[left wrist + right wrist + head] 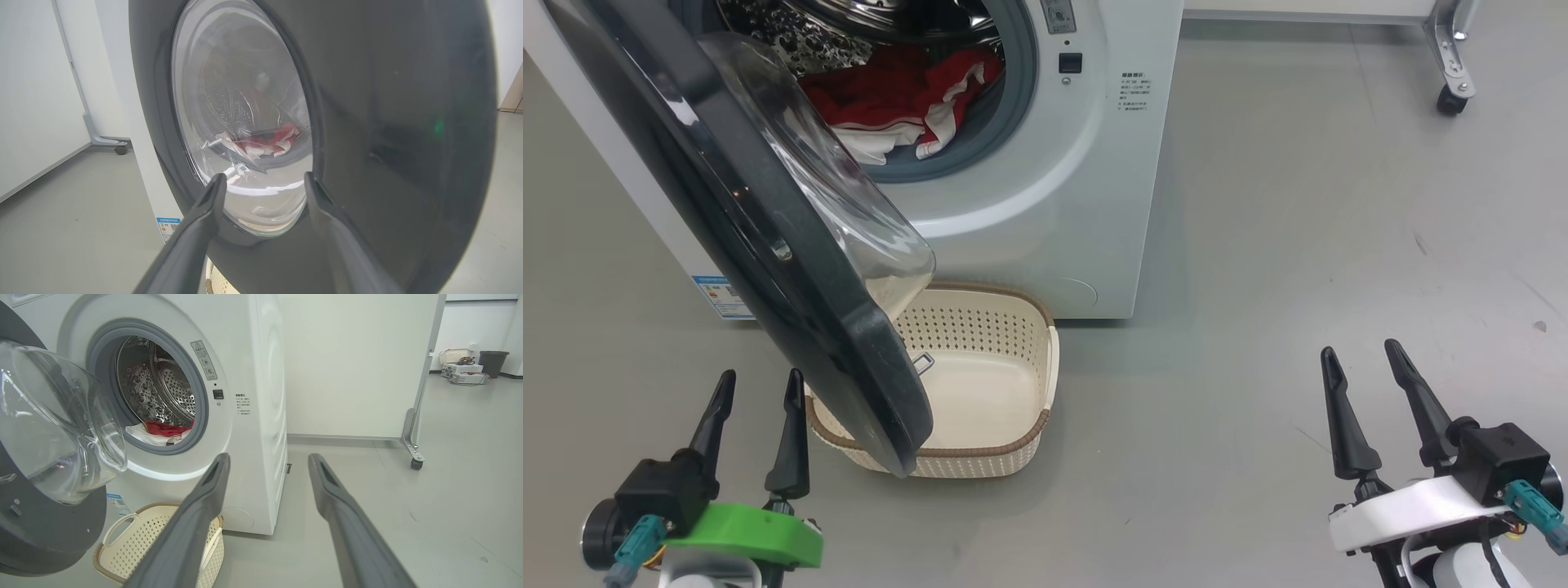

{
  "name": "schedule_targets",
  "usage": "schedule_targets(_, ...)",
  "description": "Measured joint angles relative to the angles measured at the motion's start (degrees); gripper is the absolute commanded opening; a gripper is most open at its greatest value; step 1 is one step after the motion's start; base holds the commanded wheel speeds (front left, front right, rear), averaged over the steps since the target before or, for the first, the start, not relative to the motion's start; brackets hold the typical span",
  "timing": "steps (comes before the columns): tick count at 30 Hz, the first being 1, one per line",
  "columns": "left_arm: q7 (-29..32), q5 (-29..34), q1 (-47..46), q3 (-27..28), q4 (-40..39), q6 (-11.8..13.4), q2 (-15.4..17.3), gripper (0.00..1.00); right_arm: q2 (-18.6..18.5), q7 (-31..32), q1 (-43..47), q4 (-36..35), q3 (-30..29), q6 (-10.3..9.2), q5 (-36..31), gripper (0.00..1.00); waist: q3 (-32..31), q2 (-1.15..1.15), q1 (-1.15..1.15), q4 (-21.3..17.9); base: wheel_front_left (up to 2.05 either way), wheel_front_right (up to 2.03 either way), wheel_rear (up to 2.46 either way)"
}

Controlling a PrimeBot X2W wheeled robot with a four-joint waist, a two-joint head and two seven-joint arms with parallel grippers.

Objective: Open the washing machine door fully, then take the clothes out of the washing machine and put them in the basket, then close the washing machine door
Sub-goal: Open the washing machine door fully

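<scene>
The white washing machine (1045, 204) stands ahead, and its round black-rimmed door (768, 245) with a clear glass bowl hangs partly open toward me, over the cream basket (1013, 384) on the floor. Red and white clothes (898, 98) lie in the drum mouth; they also show behind the seal in the right wrist view (163, 430). My left gripper (758, 388) is open, just in front of the door's lower edge, with the door's outer face (388, 122) close before its fingers. My right gripper (1364, 359) is open over bare floor, well right of the machine.
A wheeled white partition (1454, 90) stands behind and right of the machine. Grey floor spreads to the right. In the right wrist view a dark bin (492, 361) and boxes sit far back.
</scene>
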Motion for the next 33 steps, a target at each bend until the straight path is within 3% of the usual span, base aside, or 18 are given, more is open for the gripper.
schedule_targets(1,0.0,0.0,0.0,-0.07,0.09,0.0,0.0,0.84,0.07,0.0,0.0,-0.02,-0.1,0.01,-0.14,1.0,0.02,0.0,0.0,0.01,0.0,0.0,0.0)
schedule_targets(3,0.0,0.11,0.0,-0.29,0.35,0.0,0.03,0.23,0.23,0.0,0.0,-0.03,-0.34,0.25,-0.36,1.0,0.03,0.0,0.0,0.03,0.0,0.0,0.0)
schedule_targets(4,0.0,0.42,0.0,-0.44,0.6,0.0,0.08,0.0,0.31,0.0,0.01,-0.03,-0.44,0.48,-0.42,1.0,0.03,0.0,0.0,0.04,0.0,0.0,0.0)
schedule_targets(17,0.0,0.43,0.02,-0.25,0.7,0.0,0.03,0.0,1.1,0.0,0.54,0.15,-1.78,1.01,-1.46,1.0,-0.37,0.0,0.0,0.26,0.0,0.0,0.0)
schedule_targets(33,-0.01,0.38,-3.61,3.8,-7.61,0.0,1.9,0.0,2.54,0.0,1.11,0.38,-2.97,2.11,-2.86,1.0,-0.53,0.0,0.0,0.69,0.0,0.0,0.0)
